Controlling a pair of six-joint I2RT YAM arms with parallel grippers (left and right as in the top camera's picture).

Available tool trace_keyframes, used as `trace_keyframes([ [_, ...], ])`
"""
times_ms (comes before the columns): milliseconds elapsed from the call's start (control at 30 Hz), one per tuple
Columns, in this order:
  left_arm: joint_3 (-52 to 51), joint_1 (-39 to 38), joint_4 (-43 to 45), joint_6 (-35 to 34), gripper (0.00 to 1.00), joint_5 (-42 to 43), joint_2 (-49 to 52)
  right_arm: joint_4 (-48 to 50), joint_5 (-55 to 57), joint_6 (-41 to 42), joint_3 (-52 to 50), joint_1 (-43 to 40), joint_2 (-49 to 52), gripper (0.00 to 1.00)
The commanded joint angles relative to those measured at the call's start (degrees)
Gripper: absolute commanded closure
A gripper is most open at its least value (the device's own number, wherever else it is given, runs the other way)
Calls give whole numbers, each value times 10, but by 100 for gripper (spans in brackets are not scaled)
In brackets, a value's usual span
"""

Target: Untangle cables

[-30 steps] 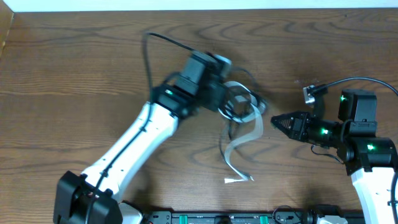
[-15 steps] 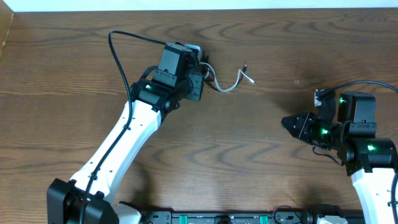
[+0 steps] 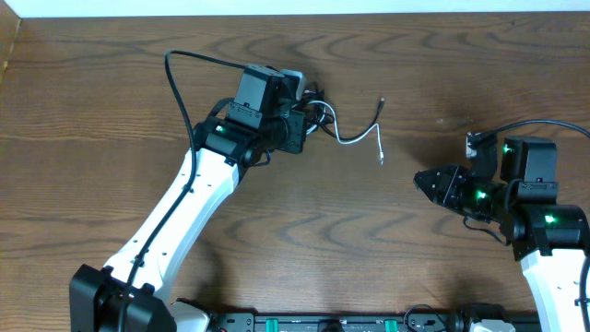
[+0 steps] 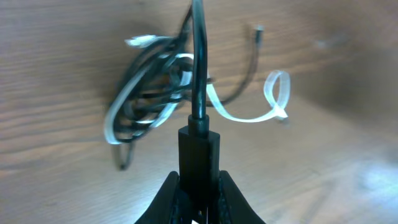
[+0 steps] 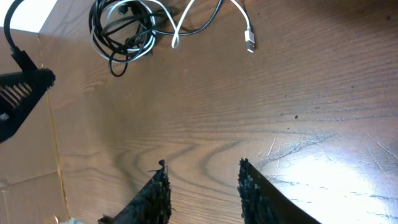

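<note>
My left gripper [image 4: 199, 188] is clamped on the squared plug of a black cable [image 4: 198, 56], which rises straight up the middle of the left wrist view from between my fingers [image 4: 171, 194]. Behind it, in the upper left of that view, the cables [image 4: 146, 93] hang in a knotted coil above the wooden table [image 4: 323, 168]. Their black loops are wound with the white cable [image 4: 249, 119], whose flat strip curls out to the right. In the overhead view the coil sits upper middle, tucked against my left wrist, with the white cable trailing right. My right gripper [image 5: 200, 180] stands partly open over bare wood, nothing between its jaws, at the right edge of the overhead view, well apart from the coil. In the right wrist view the coil is upper left, and the white plug [image 5: 249, 42] upper middle.
</note>
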Motion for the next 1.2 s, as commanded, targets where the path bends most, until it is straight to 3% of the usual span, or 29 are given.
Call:
trace_keyframes([
  [0, 2, 2, 11, -3, 92, 143, -10, 0, 2, 12, 4, -2, -6, 64],
  [100, 2, 2, 21, -3, 92, 198, -10, 1, 3, 26, 4, -2, -6, 62],
  [467, 2, 2, 23, -3, 92, 255, -30, -2, 3, 129, 4, -2, -6, 46],
  [933, 2, -34, 13, -26, 92, 263, -110, -50, 40, 134, 4, -2, -6, 2],
  [1167, 2, -98, 12, -27, 92, 263, -111, -111, 77, 134, 4, -2, -6, 1],
])
